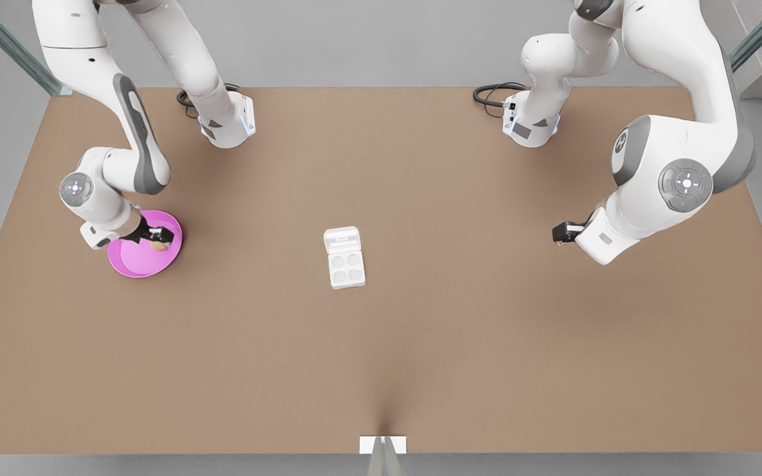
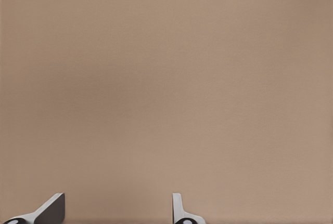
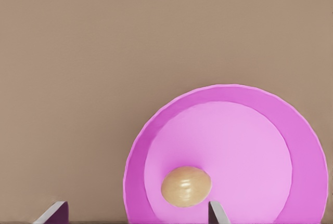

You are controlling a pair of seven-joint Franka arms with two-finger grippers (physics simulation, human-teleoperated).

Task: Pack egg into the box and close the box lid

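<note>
My right claw (image 1: 159, 239), fingers apart, hovers over the egg (image 1: 158, 246) on the plate (image 1: 131, 264) near the desk's (image 1: 381, 370) left edge; I should center before closing. Left claw (image 1: 561, 233) waits, apart.

Soft, even light falls on the brown worktop (image 1: 421, 344). Faint blurred shadows lie under both arms. No glare anywhere.

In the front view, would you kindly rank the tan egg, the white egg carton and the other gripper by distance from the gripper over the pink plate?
1. Tan egg: directly beneath the right gripper, on the pink round plate.
2. White egg carton: table centre, lid open.
3. Left gripper: waiting on the front view's right.
</note>
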